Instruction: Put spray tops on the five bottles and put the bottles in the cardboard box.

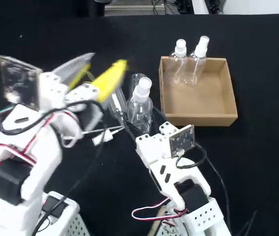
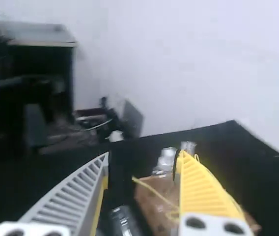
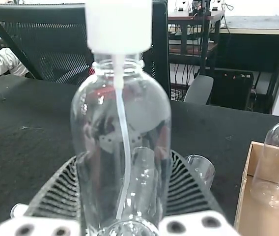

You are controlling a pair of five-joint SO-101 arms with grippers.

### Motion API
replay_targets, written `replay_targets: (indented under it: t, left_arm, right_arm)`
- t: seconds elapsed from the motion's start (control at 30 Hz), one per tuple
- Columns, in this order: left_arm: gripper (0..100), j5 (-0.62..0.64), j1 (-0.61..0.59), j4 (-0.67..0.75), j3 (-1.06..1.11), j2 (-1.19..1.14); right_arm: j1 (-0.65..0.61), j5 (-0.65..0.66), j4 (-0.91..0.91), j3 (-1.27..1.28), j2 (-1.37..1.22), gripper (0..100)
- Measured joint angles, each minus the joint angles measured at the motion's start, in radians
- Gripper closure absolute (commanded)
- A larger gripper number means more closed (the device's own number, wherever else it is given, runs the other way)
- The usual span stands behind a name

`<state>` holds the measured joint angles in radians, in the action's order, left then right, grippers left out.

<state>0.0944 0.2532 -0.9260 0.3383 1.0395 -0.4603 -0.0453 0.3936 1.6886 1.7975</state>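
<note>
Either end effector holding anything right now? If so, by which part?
The right end effector holds an upright bottle with a spray top on, gripped by its lower body. The left end effector is open and holds nothing.

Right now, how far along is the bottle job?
Done: two topped bottles stand in the cardboard box. In hand: the right gripper clamps a third bottle, spray top on, just outside the box. Left: boxing it, then topping two open bottles beside it; a loose spray top lies nearby. The left gripper is open, empty.
</note>
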Motion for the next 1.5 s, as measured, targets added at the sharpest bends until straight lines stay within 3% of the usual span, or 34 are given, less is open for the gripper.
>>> replay_targets:
  t: [0.2,0.33,0.6,0.77,0.87,0.97,1.1,1.23,1.5]
  left_arm:
    - [79,0.000,-0.282,0.000,0.281,0.002]
    - [79,0.000,-0.387,0.063,0.480,0.002]
    - [79,0.000,-0.397,0.402,0.882,0.003]
    - [79,0.000,-0.391,0.552,1.026,0.003]
    - [79,0.000,-0.391,0.600,1.069,0.003]
    - [79,0.000,-0.388,0.643,1.092,0.003]
    - [79,0.000,-0.353,0.658,1.096,0.003]
    - [79,0.000,-0.350,0.660,1.096,0.003]
    - [79,0.000,-0.348,0.660,1.188,0.003]
  right_arm:
    - [0.017,0.041,0.232,-0.081,0.000,98.7]
    - [0.044,0.115,0.374,-0.256,0.000,98.8]
    - [0.213,0.178,0.434,-0.505,-0.011,98.8]
    - [0.256,0.181,0.506,-0.707,-0.272,98.8]
    - [0.365,0.187,0.526,-0.781,-0.407,98.8]
    - [0.551,0.189,0.526,-0.784,-0.466,98.8]
    - [0.827,0.189,0.404,-0.695,-0.539,98.8]
    - [1.031,0.187,0.166,-0.532,-0.643,98.8]
    - [1.194,0.187,-0.443,-0.333,-0.941,98.8]
